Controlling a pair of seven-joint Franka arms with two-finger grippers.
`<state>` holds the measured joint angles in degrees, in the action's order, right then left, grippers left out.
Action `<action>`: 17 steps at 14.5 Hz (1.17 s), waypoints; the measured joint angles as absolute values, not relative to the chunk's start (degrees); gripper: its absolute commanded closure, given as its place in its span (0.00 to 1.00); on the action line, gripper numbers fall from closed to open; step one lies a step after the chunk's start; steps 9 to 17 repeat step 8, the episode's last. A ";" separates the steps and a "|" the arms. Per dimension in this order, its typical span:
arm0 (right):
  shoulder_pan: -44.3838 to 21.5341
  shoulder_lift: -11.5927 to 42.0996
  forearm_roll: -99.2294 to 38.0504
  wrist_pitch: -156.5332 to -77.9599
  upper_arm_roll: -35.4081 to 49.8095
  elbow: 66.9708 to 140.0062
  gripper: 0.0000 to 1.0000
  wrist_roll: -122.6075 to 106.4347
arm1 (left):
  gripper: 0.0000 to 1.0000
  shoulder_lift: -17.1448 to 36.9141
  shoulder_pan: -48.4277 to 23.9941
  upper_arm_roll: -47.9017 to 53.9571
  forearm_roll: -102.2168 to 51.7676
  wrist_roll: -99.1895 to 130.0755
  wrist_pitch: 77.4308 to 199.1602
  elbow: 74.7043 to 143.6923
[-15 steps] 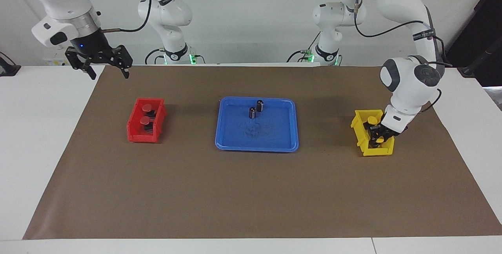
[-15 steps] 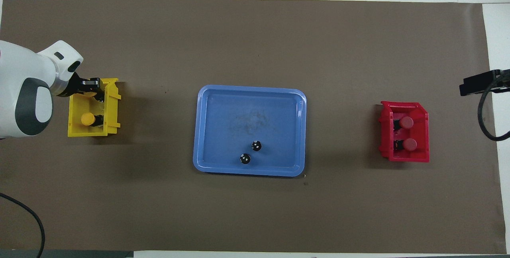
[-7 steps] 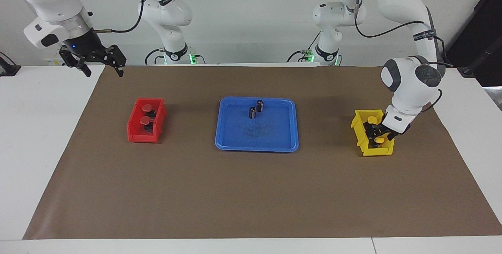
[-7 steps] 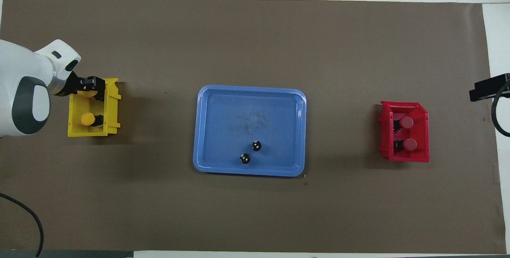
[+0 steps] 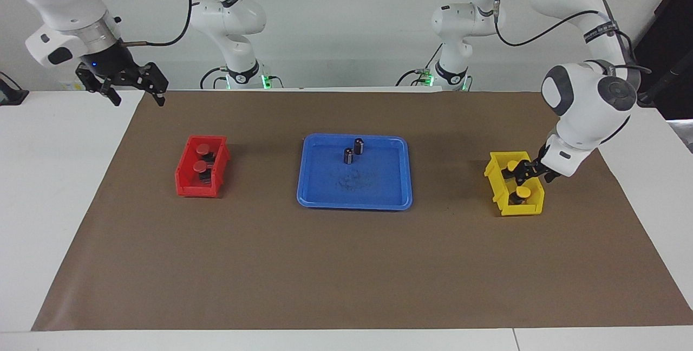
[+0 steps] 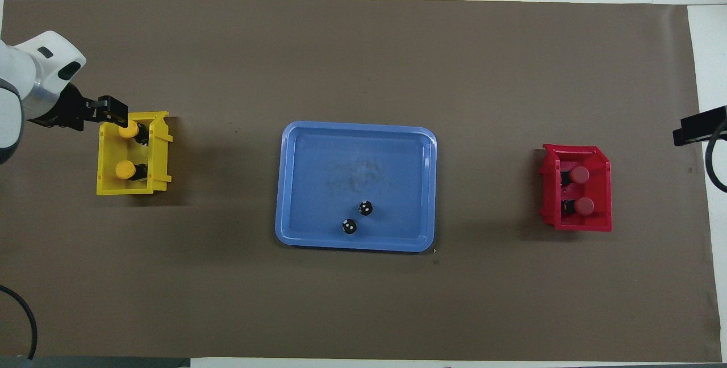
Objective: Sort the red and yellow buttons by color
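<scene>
Judged from how things lie, the sort looks finished, so the risks are in the retreat. In the overhead view the blue tray sits mid-mat. The red bin is at its three o'clock and the yellow bin at its nine.

The left gripper hangs low over the yellow bin's ten o'clock corner, jaws parted and empty. If it pulls away sideways rather than upward, a finger could catch the bin's wall and drag or tip it. It could also knock the yellow button just under it; the other yellow button lies at that one's six o'clock. The two red buttons lie in the red bin. Two dark capless cylinders stand near the tray's six o'clock edge.

A second earlier the left gripper was down inside the yellow bin, hiding one cap. It has since risen and both caps show. The right gripper, jaws wide, is still parked away from the red bin, out over the mat's edge.
</scene>
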<state>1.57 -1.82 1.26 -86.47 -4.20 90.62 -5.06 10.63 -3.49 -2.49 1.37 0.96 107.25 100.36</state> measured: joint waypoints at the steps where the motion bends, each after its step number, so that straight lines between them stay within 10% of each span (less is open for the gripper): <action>1: 1.37 -1.82 1.26 -86.47 -4.20 90.68 0.00 -5.06 | 0.00 10.31 -3.52 -2.29 1.38 0.94 103.11 97.48; 17: 0.26 -1.82 1.18 -84.77 -4.05 91.09 0.00 -4.65 | 0.00 2.14 -3.94 0.23 1.38 0.62 89.11 92.62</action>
